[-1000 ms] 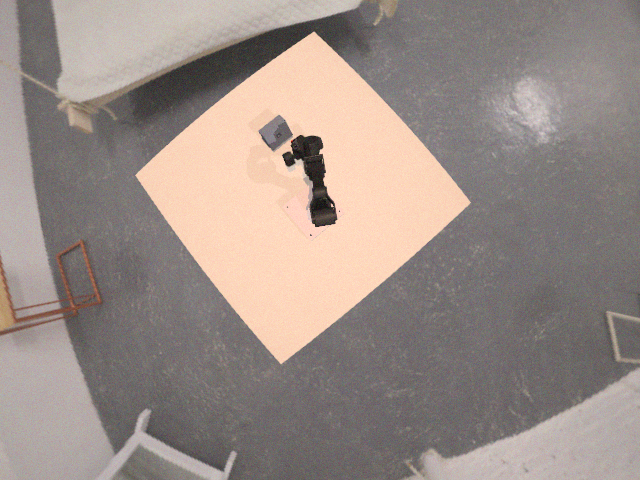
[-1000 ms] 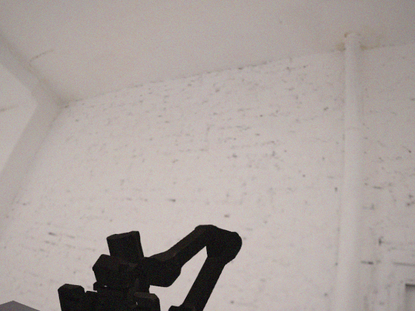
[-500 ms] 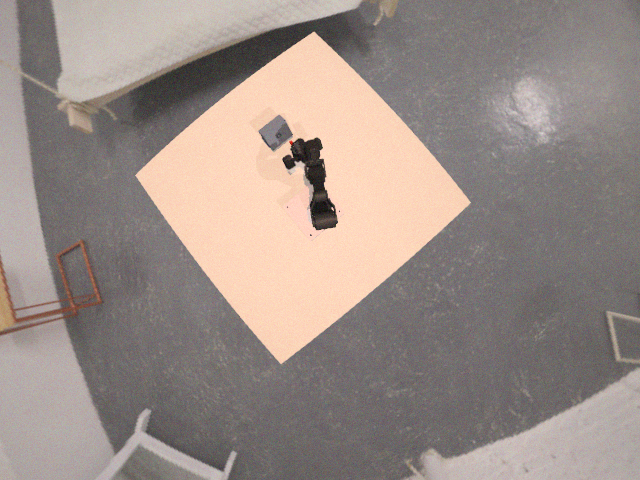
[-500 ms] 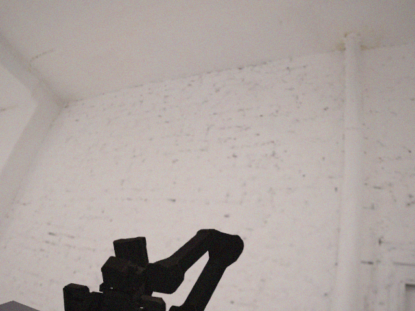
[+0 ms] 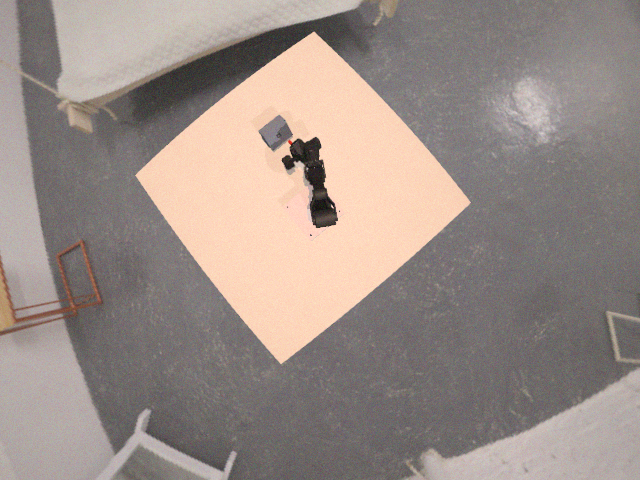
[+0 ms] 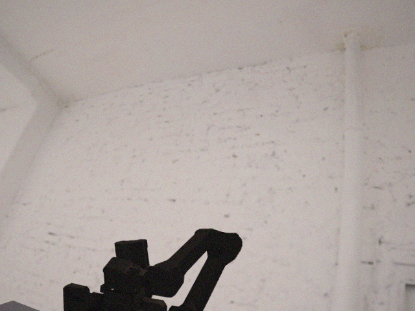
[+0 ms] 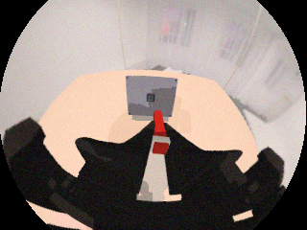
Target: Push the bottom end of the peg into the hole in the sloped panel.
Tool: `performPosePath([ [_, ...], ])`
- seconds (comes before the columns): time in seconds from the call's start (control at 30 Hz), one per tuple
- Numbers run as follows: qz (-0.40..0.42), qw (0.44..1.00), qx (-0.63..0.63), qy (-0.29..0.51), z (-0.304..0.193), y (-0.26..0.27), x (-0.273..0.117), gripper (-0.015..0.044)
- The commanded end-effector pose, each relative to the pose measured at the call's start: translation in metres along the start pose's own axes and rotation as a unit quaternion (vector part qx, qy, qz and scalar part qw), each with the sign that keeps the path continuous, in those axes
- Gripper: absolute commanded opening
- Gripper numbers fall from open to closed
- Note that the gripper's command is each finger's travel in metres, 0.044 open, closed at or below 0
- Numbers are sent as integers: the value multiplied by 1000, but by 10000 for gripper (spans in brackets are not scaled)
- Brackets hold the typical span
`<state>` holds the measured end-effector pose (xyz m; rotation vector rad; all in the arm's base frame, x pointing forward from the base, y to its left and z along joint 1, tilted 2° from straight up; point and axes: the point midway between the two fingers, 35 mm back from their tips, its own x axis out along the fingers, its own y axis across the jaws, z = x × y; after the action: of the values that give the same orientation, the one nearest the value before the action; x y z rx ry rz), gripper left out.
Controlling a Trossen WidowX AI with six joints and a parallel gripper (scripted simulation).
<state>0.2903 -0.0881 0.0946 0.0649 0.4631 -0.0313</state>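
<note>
A red peg (image 5: pixel 290 142) (image 7: pixel 158 124) is held by my gripper (image 7: pixel 158 125), which is shut on it; its far end sticks out past the fingertips towards the panel. The grey sloped panel (image 5: pixel 269 135) (image 7: pixel 139 88) stands in front of the gripper, with one small square hole (image 5: pixel 279 134) (image 7: pixel 151 98) near the middle of its face. In the wrist view the peg's tip shows below and slightly right of the hole, apart from it. In the exterior view the fingertips and peg are out of frame.
The arm (image 5: pixel 315 173) (image 6: pixel 198 251) reaches over the peach table top (image 5: pixel 361 232) from its base. A corner of the panel shows at the lower left of the exterior view. A shadow lies across part of the panel's face.
</note>
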Motion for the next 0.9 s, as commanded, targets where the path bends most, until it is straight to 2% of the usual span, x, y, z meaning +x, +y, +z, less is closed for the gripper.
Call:
performPosePath([
  [0.0, 0, 1000, -6, -2, 0, 1, 3, 0],
  [0.87, 6, 999, -25, -24, 4, 6, 21, 0],
])
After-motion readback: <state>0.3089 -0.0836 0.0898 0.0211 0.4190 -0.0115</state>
